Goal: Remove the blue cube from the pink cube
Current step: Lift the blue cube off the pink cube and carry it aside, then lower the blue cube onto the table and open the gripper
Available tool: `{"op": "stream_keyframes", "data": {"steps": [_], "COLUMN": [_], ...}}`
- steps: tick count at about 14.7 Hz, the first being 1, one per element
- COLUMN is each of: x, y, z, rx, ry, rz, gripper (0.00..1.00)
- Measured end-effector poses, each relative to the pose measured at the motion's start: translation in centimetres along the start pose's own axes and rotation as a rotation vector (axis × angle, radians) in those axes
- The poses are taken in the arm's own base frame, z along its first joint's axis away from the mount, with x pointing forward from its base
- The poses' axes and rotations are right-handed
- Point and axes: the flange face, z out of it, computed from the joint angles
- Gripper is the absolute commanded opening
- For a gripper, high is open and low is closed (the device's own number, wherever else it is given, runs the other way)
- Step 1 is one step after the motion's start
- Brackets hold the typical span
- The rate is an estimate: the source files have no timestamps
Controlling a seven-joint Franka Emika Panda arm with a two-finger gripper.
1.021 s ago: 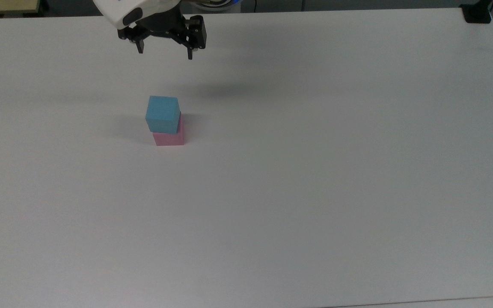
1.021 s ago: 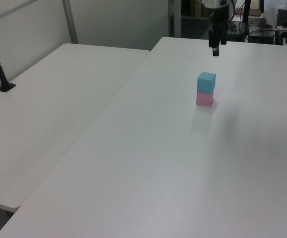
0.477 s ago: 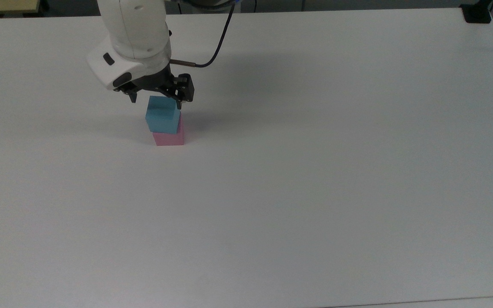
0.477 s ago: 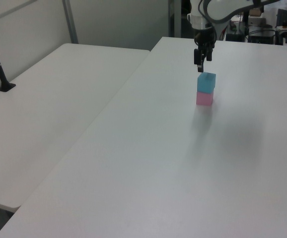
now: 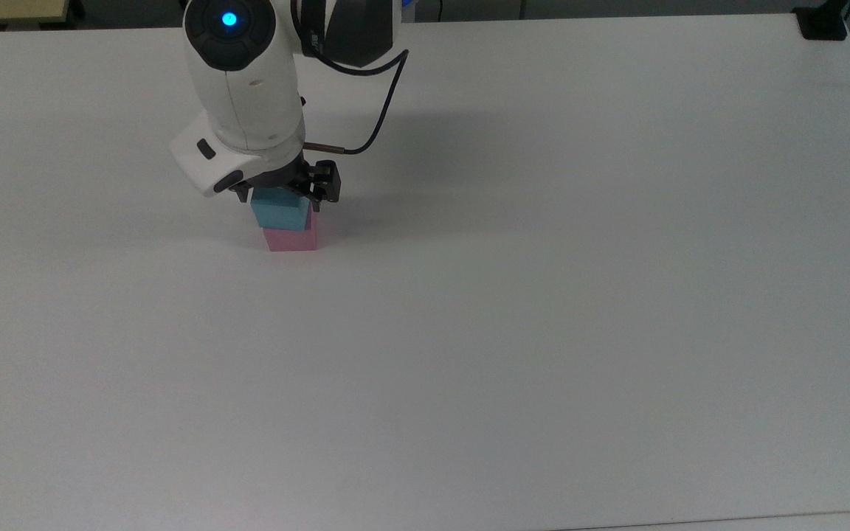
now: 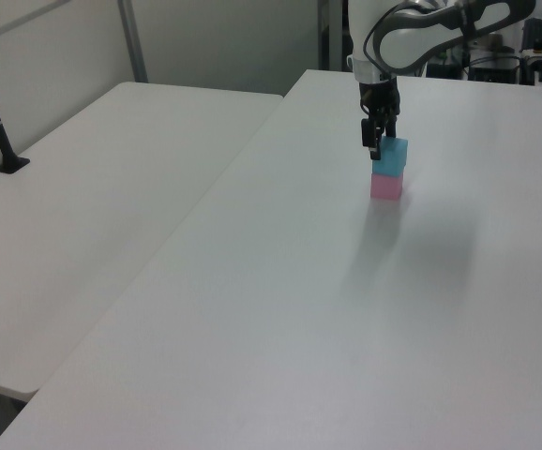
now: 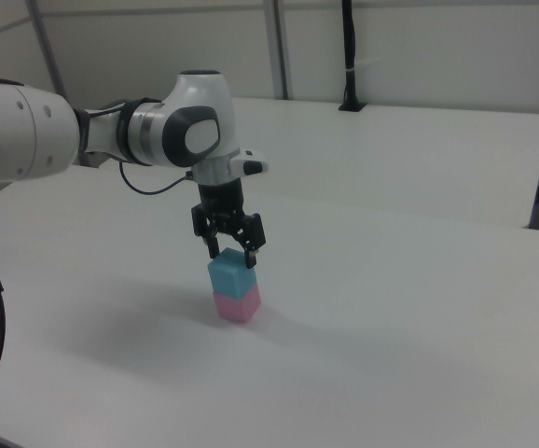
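Now, from my remote station, I see two small matte cubes with plain faces stacked on a smooth white tabletop [image 5: 543,295]: the blue cube [image 5: 280,214] sits on the pink cube [image 5: 291,239], slightly offset toward the top view's left, so that a strip of pink shows past its edge on the top view's right. Both are about the same size, with crisp edges and a soft, unglossy surface.

Over them the glossy white arm [image 7: 111,131] reaches in from the right view's left, its rounded wrist [image 5: 242,81] turned straight down and a blue light glowing on its cap. A thin dark cable [image 5: 373,125] loops off the wrist. The black gripper [image 7: 229,254] points vertically at the stack.

Its fingers are spread wider than the cube and have come to the level of the blue cube's upper part, one finger [image 7: 250,254] on the right view's right of the cube and the other on the right view's left. I cannot tell whether either pad touches the cube's sides; the fingers are apart and hold nothing.

In the left view the gripper [image 6: 376,143] hangs against the blue cube [image 6: 393,157], with the pink cube [image 6: 386,186] under it on the tabletop [image 6: 299,309]. A second white table [image 6: 83,187] stands alongside on the left view's left.
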Motion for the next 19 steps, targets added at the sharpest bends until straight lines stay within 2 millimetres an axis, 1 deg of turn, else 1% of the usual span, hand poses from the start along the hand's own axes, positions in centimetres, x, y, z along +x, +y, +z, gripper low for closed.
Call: {"op": "stream_keyframes", "data": {"steps": [1,2,5,6,7,8,9,10,11,13,14,15,16,17,19], "x": [0.0,-0.1,-0.3,-0.6,-1.1,-1.7,-2.1,-2.4,-2.8,-3.5,-3.8,-4.1,-4.2,-4.0,-3.3], "y": [0.0,-0.1,0.0,0.0,-0.1,-0.5,-1.5,-3.3,-5.8,-11.5,-14.1,-16.6,-19.1,-21.6,-25.8], "z": [0.1,0.3,0.0,-0.6,-1.9,-3.7,-5.6,-7.0,-7.7,-7.6,-7.0,-6.1,-4.7,-2.7,2.3], "rx": [0.000,0.000,0.000,0.001,0.011,0.034,0.052,0.060,0.062,0.064,0.059,0.052,0.044,0.038,0.027], "ry": [-0.003,-0.005,-0.013,-0.020,-0.023,-0.016,0.004,0.021,0.030,0.024,0.014,-0.002,-0.014,-0.016,-0.013], "rz": [-0.002,-0.017,-0.029,-0.029,-0.028,-0.035,-0.049,-0.075,-0.112,-0.173,-0.197,-0.215,-0.218,-0.212,-0.194], "gripper": [0.21,0.17,0.17,0.17,0.17,0.18,0.19,0.20,0.21,0.21,0.21,0.21,0.24,0.25,0.27]}}
